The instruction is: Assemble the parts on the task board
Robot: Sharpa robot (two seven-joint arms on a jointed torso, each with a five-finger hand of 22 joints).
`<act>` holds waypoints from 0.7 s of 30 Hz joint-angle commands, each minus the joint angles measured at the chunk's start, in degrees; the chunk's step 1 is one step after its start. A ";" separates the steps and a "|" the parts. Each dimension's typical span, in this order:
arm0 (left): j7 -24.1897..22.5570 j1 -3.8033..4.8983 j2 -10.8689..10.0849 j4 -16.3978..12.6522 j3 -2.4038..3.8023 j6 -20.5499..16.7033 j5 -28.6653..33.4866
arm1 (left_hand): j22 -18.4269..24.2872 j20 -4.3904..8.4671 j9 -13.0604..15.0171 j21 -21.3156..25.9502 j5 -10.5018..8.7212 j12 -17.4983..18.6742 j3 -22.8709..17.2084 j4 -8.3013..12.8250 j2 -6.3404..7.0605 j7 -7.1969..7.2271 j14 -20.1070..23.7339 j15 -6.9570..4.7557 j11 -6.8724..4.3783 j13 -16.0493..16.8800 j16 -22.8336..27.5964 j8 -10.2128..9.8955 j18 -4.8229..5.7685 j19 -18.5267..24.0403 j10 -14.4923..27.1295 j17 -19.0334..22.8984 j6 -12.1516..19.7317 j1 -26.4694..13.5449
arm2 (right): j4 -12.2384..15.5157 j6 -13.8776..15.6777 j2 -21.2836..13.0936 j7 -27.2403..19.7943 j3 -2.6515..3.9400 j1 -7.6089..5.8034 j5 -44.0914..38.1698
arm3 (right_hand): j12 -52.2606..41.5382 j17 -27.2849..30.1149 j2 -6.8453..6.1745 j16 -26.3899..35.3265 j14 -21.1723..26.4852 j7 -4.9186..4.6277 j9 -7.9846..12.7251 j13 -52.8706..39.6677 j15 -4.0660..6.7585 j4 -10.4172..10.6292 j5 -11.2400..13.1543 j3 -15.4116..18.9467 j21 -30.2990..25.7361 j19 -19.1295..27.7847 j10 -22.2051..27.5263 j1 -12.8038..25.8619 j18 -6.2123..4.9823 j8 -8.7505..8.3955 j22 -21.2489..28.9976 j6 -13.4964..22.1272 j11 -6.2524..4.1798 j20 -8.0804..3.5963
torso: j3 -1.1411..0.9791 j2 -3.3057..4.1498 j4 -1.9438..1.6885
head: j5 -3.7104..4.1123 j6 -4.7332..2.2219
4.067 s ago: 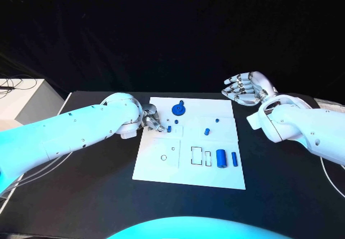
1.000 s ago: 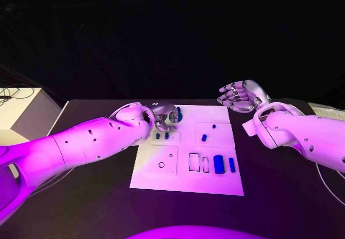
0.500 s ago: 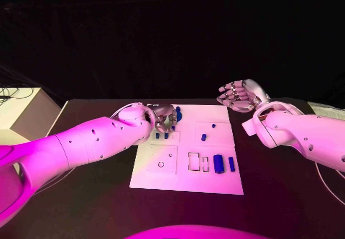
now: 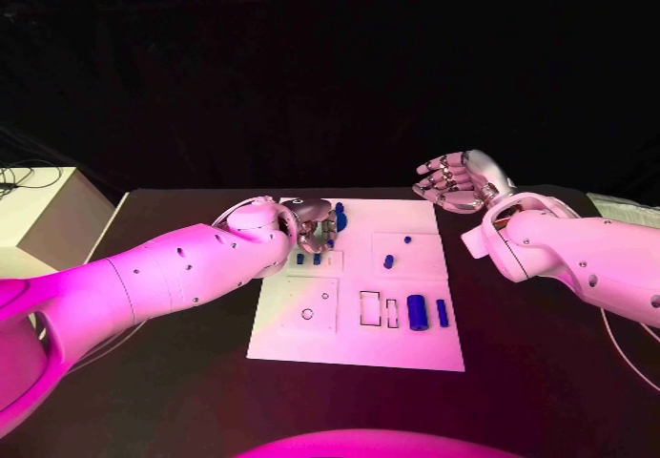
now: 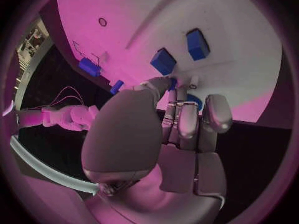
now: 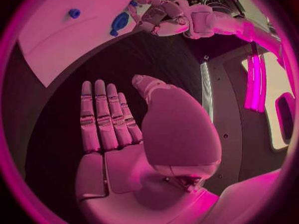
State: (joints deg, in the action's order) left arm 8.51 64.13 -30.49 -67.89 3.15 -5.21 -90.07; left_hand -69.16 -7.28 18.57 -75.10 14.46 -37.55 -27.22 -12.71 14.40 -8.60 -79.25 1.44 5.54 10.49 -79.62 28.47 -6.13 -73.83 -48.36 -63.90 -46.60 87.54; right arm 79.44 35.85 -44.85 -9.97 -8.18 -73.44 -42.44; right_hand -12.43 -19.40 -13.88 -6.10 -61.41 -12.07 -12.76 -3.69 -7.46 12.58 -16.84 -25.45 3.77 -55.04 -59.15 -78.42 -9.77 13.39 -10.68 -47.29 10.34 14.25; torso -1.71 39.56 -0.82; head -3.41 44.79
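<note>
The white task board [image 4: 351,348] lies mid-table. At its far edge is a blue round part [image 4: 340,218], and my left hand [image 4: 315,221] is curled just left of it. In the left wrist view the thumb and a fingertip [image 5: 182,95] are near the round part [image 5: 172,83]. Two small blue pieces [image 4: 308,259] stand side by side just nearer than that hand, also visible as two blue pieces [image 5: 179,53]. More blue parts lie at the middle [image 4: 389,260] and near right [image 4: 417,309] of the board. My right hand [image 4: 460,181] hovers beyond the board's far right corner, fingers apart, palm [image 6: 124,149] bare.
A pale box [image 4: 39,205] stands off the table's left end. The board carries outlined slots [image 4: 374,307] and a small round hole [image 4: 308,314] in its near half. Black table [image 4: 165,382] surrounds the board.
Since four seconds ago my left hand has moved from the small pieces to the round part at the far edge. Over the last second both hands have hardly moved.
</note>
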 commanded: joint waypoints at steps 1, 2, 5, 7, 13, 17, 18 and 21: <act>0.17 -0.03 0.23 -0.12 0.00 0.96 0.12 | -0.13 0.13 -0.10 -0.33 -0.14 0.33 -0.65 0.10 -0.31 -0.04 -0.40 0.01 -0.04 -0.12 -0.26 -0.26 0.76 -0.38 -0.62 0.12 -0.41 0.18 | 0.17 -0.25 0.01 -0.53 0.03 0.00 -0.19 | 0.09 0.05 0.18 0.38 0.16 -1.98 0.08 0.05 -0.26 -0.18 -0.32 0.08 -0.11 0.14 0.37 -0.16 -0.76 -0.19 0.05 -0.09 -0.09 -0.04 | 0.00 -0.02 -0.06 | 0.01 0.09; 0.17 -0.04 0.25 -0.12 0.00 1.02 0.16 | -0.18 0.13 -0.15 -0.39 -0.14 0.42 -0.94 0.26 -0.40 -0.05 -0.42 -0.01 -0.05 -0.18 -0.28 -0.29 0.77 -0.39 -0.78 0.16 -0.52 0.23 | 0.19 -0.25 0.01 -0.53 0.03 0.00 -0.19 | 0.09 0.05 0.18 0.38 0.16 -1.98 0.08 0.05 -0.26 -0.18 -0.32 0.08 -0.11 0.14 0.37 -0.16 -0.76 -0.19 0.05 -0.09 -0.09 -0.04 | 0.00 -0.02 -0.06 | 0.00 0.09; 0.21 -0.04 0.28 -0.08 -0.01 1.24 0.24 | -0.31 0.13 -0.24 -0.51 -0.16 0.65 -1.62 0.62 -0.68 -0.05 -0.46 -0.05 -0.10 -0.33 -0.33 -0.33 0.78 -0.40 -1.22 0.25 -0.85 0.31 | 0.23 -0.27 0.02 -0.53 0.03 -0.01 -0.19 | 0.09 0.05 0.18 0.38 0.16 -1.98 0.08 0.05 -0.26 -0.18 -0.32 0.08 -0.11 0.14 0.37 -0.16 -0.76 -0.19 0.05 -0.09 -0.09 -0.04 | -0.02 -0.04 -0.03 | 0.07 0.10; 0.31 -0.04 0.29 -0.01 -0.01 1.51 0.27 | -0.38 0.16 -0.35 -0.58 -0.21 0.94 -2.25 1.02 -0.83 -0.06 -0.49 -0.09 -0.14 -0.50 -0.36 -0.43 0.77 -0.38 -1.50 0.32 -1.05 0.45 | 0.26 -0.29 0.01 -0.53 0.03 -0.02 -0.19 | 0.09 0.05 0.18 0.38 0.16 -1.98 0.08 0.05 -0.26 -0.18 -0.32 0.08 -0.11 0.14 0.37 -0.16 -0.76 -0.19 0.05 -0.09 -0.09 -0.04 | -0.01 -0.05 -0.01 | 0.08 0.15; 0.30 -0.05 0.36 0.27 -0.01 1.64 0.47 | -0.62 0.13 -0.75 -0.83 -0.32 2.18 -3.75 1.99 -0.74 -0.27 -0.49 0.00 0.02 -1.14 -0.42 -1.07 0.81 -0.36 -1.99 0.65 -1.22 0.14 | 0.32 -0.30 -0.03 -0.51 0.03 -0.03 -0.19 | 0.09 0.05 0.18 0.38 0.16 -1.98 0.08 0.05 -0.26 -0.18 -0.32 0.08 -0.11 0.14 0.37 -0.16 -0.76 -0.19 0.05 -0.09 -0.09 -0.04 | 0.00 -0.06 -0.03 | 0.16 0.15; 0.19 -0.05 0.50 0.36 -0.02 1.53 0.62 | -0.69 0.08 -0.91 -0.90 -0.40 2.68 -4.07 2.22 -0.55 -0.36 -0.49 0.08 0.12 -1.38 -0.46 -1.37 0.81 -0.35 -2.08 0.74 -1.16 -0.23 | 0.35 -0.31 -0.04 -0.50 0.03 -0.03 -0.19 | 0.09 0.05 0.18 0.38 0.16 -1.98 0.08 0.05 -0.26 -0.18 -0.32 0.08 -0.11 0.14 0.37 -0.16 -0.76 -0.19 0.05 -0.09 -0.09 -0.04 | 0.02 -0.03 -0.02 | 0.15 0.08; 0.14 -0.06 0.55 0.38 -0.02 1.45 0.69 | -0.68 0.06 -0.98 -0.89 -0.43 2.86 -4.16 2.29 -0.47 -0.40 -0.48 0.11 0.16 -1.47 -0.47 -1.50 0.81 -0.31 -2.13 0.79 -1.09 -0.39 | 0.36 -0.32 -0.04 -0.50 0.03 -0.03 -0.19 | 0.09 0.05 0.18 0.38 0.16 -1.98 0.08 0.05 -0.26 -0.18 -0.32 0.08 -0.11 0.14 0.37 -0.16 -0.76 -0.19 0.05 -0.09 -0.09 -0.04 | 0.02 -0.02 -0.02 | 0.16 0.11; 0.00 -0.07 0.68 0.44 -0.03 1.19 0.90 | -0.81 0.03 -1.05 -0.99 -0.47 3.03 -4.30 2.37 -0.44 -0.43 -0.50 0.13 0.17 -1.55 -0.50 -1.65 0.84 -0.38 -2.28 0.81 -1.03 -0.56 | 0.42 -0.30 -0.07 -0.49 0.03 -0.04 -0.19 | 0.09 0.05 0.18 0.38 0.16 -1.98 0.08 0.05 -0.26 -0.18 -0.32 0.08 -0.11 0.14 0.37 -0.16 -0.76 -0.19 0.05 -0.09 -0.09 -0.04 | 0.01 -0.02 0.01 | 0.21 0.13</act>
State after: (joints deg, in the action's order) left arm 8.75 64.14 -30.03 -67.42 3.16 -4.57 -89.82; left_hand -69.89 -7.18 17.56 -75.71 14.20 -34.80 -31.32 -10.35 13.97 -8.70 -79.65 1.44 5.64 9.03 -79.83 26.93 -6.15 -73.93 -50.30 -63.13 -47.53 87.51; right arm 79.73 35.84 -44.90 -9.94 -8.18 -73.46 -42.44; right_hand -12.43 -19.41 -13.88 -6.10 -61.41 -12.07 -12.77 -3.70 -7.46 12.58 -16.84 -25.46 3.77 -55.04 -59.15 -78.42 -9.77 13.39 -10.68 -47.29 10.34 14.25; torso -1.71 39.51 -0.83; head -3.24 44.90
